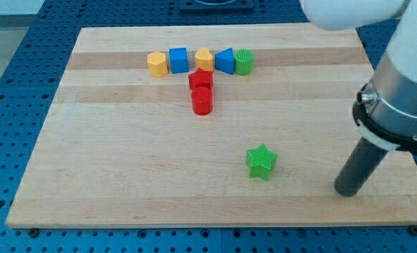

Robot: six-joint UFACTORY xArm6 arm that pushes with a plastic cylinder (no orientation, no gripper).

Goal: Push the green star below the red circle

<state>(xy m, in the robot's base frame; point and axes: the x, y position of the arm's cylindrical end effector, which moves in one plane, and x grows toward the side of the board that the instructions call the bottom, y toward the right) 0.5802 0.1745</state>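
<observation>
My tip [349, 191] has no jaws and rests at the lower right of the board, right of the green star [261, 161] and apart from it. The star lies well below and right of the red circle [202, 101], upper centre. The leftward push seems not yet started.
</observation>
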